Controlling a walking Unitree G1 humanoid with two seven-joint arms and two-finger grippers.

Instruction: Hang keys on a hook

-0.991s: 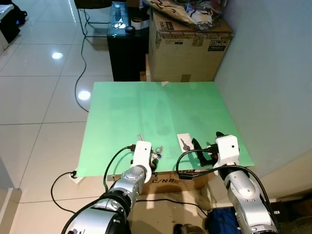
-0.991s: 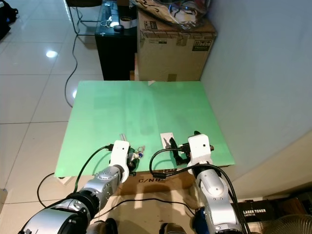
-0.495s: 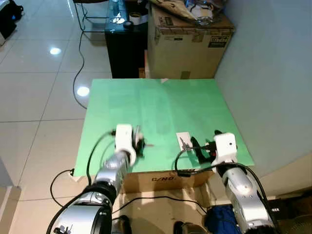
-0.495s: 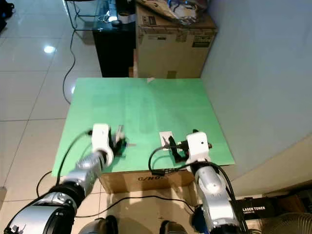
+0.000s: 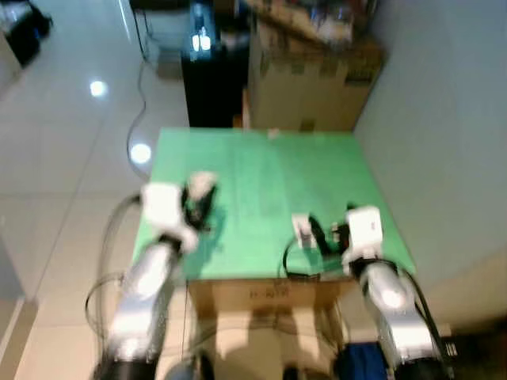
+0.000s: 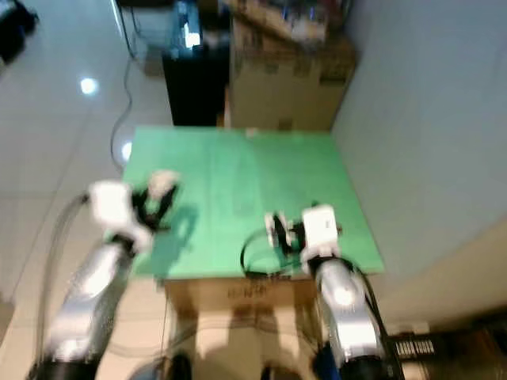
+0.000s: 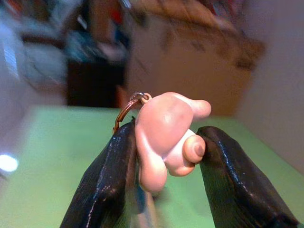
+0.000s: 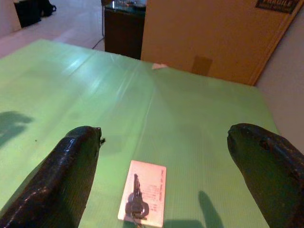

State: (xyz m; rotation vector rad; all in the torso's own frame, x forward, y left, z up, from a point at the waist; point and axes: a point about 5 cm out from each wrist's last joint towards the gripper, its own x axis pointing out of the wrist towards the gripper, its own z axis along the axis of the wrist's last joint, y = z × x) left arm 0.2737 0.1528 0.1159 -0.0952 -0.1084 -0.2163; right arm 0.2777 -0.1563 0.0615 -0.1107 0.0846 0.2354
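The left gripper [image 7: 164, 156] is clamped on a pale pink charm [image 7: 166, 135] with a thin metal ring [image 7: 127, 107] at its top, so the lifting part of the job looks done: in the blurred head views the left arm holds this keyring above the near left part of the green table [image 5: 261, 182]. Whether keys hang under the charm cannot be told, since the fingers hide what lies below it

The right gripper [image 8: 166, 166] hovers low over the table with its 2 fingers spread wide and nothing between them. Just ahead of it a second small key [image 8: 135, 204] lies on a white card [image 8: 145, 192], untouched

No hook can be made out; beyond the table stand a cardboard box [image 5: 313, 83] and a dark cabinet [image 5: 210, 79]. By my reading the carry to a hook and the hanging itself are left
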